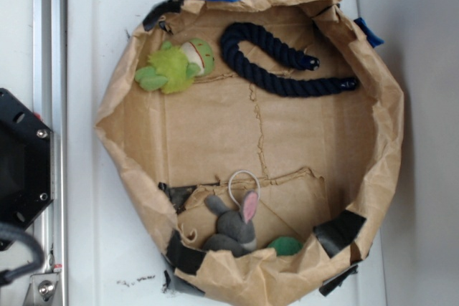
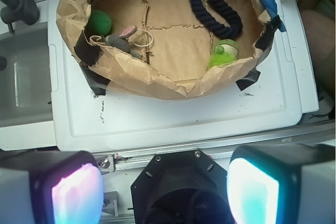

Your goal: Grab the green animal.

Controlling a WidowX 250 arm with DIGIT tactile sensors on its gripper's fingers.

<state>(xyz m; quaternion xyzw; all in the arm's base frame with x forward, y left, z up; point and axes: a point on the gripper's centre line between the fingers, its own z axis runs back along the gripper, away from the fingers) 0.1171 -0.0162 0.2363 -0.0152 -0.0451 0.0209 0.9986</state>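
Nearest the wrist lens: the tool (image 2: 164, 182), its two pads (image 2: 76, 192) spread wide apart with nothing between them, so released and empty. It hangs well short of the work, outside the paper bowl.

Item: brown paper bowl (image 1: 391, 141), crumpled walls patched with black and blue tape, resting on the white bench (image 1: 93, 249).

Item: the green animal (image 1: 176, 66), lime plush lying at one end of the bowl floor, close against the wall, its round cream-and-green part turned toward a dark blue rope (image 1: 283, 59) just beside it.

Item: grey bunny (image 1: 233, 227) and dark green ball (image 1: 285, 246), at the opposite end, well apart from the target.

Hazards, as we judge them: a descent beside the wall may catch a pad on the raised paper rim, crushing it or dragging the whole bowl. Closing too far inward could snag the rope alongside the toy. Soft fuzz may compress and slip from a shallow pinch. We also flag the green ball as a colour decoy.
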